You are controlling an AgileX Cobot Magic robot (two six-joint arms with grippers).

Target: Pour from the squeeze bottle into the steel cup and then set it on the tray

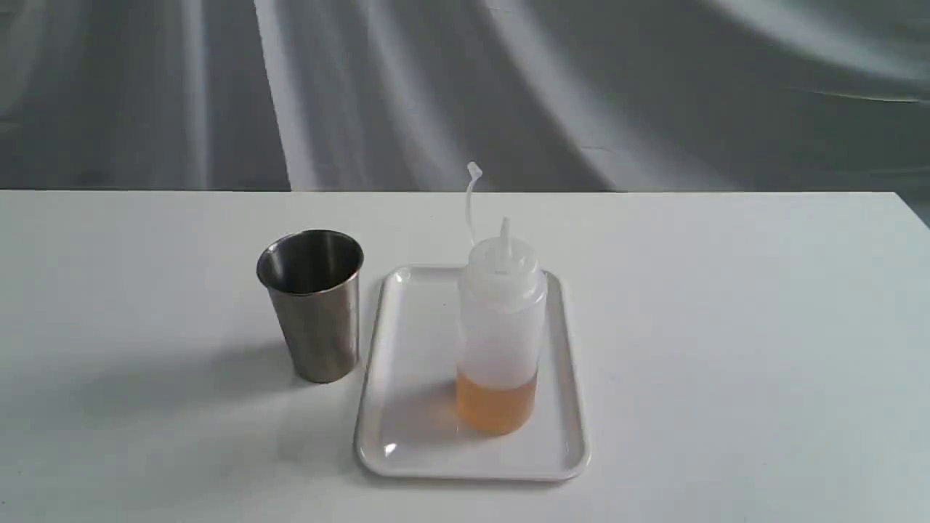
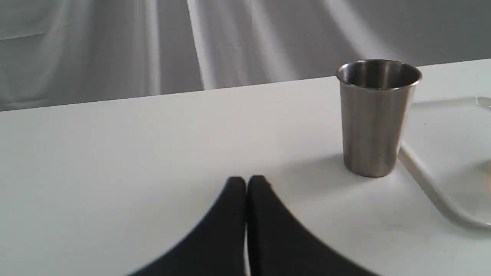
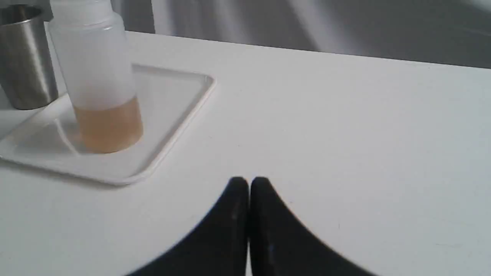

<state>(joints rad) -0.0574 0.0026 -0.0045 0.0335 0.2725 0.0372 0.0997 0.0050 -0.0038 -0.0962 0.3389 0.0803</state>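
The squeeze bottle (image 1: 501, 327) stands upright on the tray (image 1: 407, 436), with amber liquid filling its lowest part. The steel cup (image 1: 314, 305) stands on the desk (image 1: 726, 327) just beside the tray; its contents cannot be made out. The left claw (image 2: 246, 180) and the right claw (image 3: 248, 181) are clenched, grasping nothing, apart from cup and bottle.

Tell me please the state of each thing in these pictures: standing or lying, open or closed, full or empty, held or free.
squeeze bottle: upright on the tray, cap off the nozzle, amber liquid in the lowest part only, not held.
steel cup: upright on the table beside the tray, contents not visible.
tray: flat on the table, carrying only the bottle.
left gripper: shut, empty.
right gripper: shut, empty.
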